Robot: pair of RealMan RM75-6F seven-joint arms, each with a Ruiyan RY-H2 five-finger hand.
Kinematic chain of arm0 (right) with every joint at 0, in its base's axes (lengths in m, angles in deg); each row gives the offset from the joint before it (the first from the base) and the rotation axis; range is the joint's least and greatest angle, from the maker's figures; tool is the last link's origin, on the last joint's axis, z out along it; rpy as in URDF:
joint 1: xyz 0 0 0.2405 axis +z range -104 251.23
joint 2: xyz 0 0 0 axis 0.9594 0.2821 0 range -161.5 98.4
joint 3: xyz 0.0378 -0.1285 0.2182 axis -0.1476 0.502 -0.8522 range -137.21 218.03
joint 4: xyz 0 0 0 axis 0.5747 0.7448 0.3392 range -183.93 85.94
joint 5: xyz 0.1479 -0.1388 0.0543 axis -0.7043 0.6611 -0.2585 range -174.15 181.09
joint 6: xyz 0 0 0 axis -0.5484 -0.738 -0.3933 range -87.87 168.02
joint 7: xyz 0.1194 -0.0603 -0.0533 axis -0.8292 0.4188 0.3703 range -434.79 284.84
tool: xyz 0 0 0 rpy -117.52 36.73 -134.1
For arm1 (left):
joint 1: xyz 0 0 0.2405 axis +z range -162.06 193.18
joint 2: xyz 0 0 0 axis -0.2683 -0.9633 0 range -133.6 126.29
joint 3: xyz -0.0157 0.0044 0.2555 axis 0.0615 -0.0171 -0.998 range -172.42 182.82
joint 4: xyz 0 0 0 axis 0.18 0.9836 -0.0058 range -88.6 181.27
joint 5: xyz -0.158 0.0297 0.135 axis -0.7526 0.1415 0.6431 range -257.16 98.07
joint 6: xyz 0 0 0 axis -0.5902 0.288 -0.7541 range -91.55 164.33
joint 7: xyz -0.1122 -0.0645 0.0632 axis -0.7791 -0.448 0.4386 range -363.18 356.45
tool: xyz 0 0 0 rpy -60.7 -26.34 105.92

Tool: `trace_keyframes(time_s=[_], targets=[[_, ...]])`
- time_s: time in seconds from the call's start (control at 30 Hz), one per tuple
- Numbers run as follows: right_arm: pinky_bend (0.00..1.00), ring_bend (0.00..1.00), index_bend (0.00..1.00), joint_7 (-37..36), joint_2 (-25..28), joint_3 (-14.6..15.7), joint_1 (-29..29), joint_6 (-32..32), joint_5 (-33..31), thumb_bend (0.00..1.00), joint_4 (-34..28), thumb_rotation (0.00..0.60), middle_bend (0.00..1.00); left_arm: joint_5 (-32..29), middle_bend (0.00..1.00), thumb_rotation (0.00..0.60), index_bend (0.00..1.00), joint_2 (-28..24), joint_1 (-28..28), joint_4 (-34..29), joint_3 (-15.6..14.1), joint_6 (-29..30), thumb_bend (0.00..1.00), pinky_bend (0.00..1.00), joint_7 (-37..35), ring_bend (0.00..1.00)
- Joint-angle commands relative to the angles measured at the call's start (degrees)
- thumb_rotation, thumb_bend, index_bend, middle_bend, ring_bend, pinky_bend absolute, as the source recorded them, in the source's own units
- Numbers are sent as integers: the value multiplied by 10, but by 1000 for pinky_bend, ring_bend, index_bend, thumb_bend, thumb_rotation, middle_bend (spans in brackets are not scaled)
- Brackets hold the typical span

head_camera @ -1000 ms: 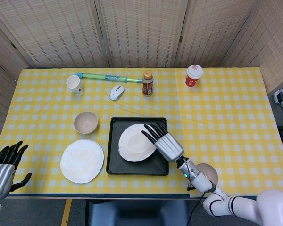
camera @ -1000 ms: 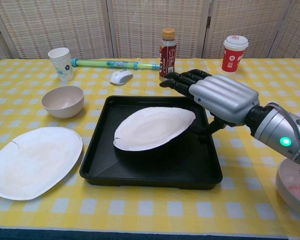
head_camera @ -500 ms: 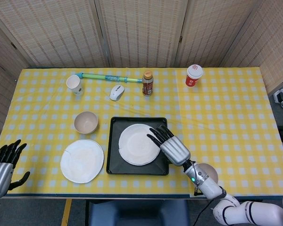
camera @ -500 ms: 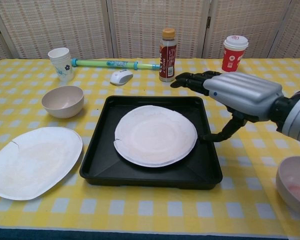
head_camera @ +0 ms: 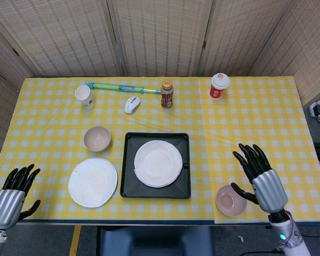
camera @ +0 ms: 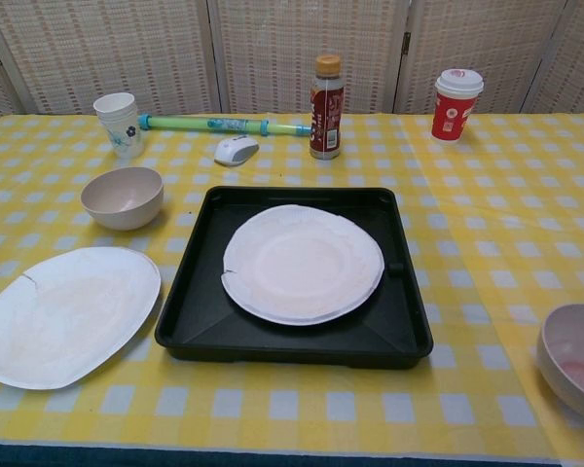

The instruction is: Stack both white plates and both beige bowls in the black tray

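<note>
- Lying flat inside the black tray, one white plate had settled from the tilt it showed a second before.
- Right hand had withdrawn from over the tray to the desk's near right part, fingers apart and holding nothing; it had left the chest view.
- Left hand hung off the near left corner, fingers spread, empty.
- Second white plate lay on the desk just left of the tray, near the front edge.
- One beige bowl stood behind that plate; the other beige bowl sat near the front edge, just left of the right hand.
- Open cloth lay between the tray and the right-hand bowl.
- Along the far side stood a paper cup, mouse, bottle and red cup.
</note>
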Motion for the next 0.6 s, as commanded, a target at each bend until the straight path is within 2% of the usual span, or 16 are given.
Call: trace_keyframes(time_s=[0.03, 0.17, 0.27, 0.37, 0.43, 0.5, 0.6], targets=[[0, 0, 0, -34, 34, 26, -47, -41, 29, 250, 19, 600, 0, 33, 88, 600, 105, 27, 5, 41, -8, 23, 337, 38, -5, 16], [0, 0, 0, -63, 41, 13, -47, -38, 28, 250, 24, 600, 0, 79, 213, 600, 138, 79, 14, 117, -16, 70, 298, 196, -33, 109], [0, 0, 0, -66, 41, 10, -50, -39, 37, 250, 27, 600, 0, 98, 359, 600, 170, 113, 18, 176, -19, 89, 278, 379, -31, 234], [0, 0, 0, -65, 38, 2, -52, -39, 41, 250, 29, 600, 0, 105, 590, 600, 233, 139, 21, 223, -21, 100, 272, 603, -34, 463], [0, 0, 0, -60, 32, -7, -51, -37, 39, 251, 36, 600, 0, 107, 840, 600, 308, 152, 21, 250, -19, 106, 270, 794, -37, 703], [0, 0, 0, -56, 25, -13, -50, -31, 37, 250, 42, 600, 0, 113, 970, 600, 379, 170, 20, 283, -19, 116, 268, 918, -44, 847], [0, 0, 0, -58, 21, -15, -48, -18, 37, 250, 43, 600, 0, 119, 1000, 600, 467, 192, 16, 326, -26, 114, 262, 998, -59, 943]])
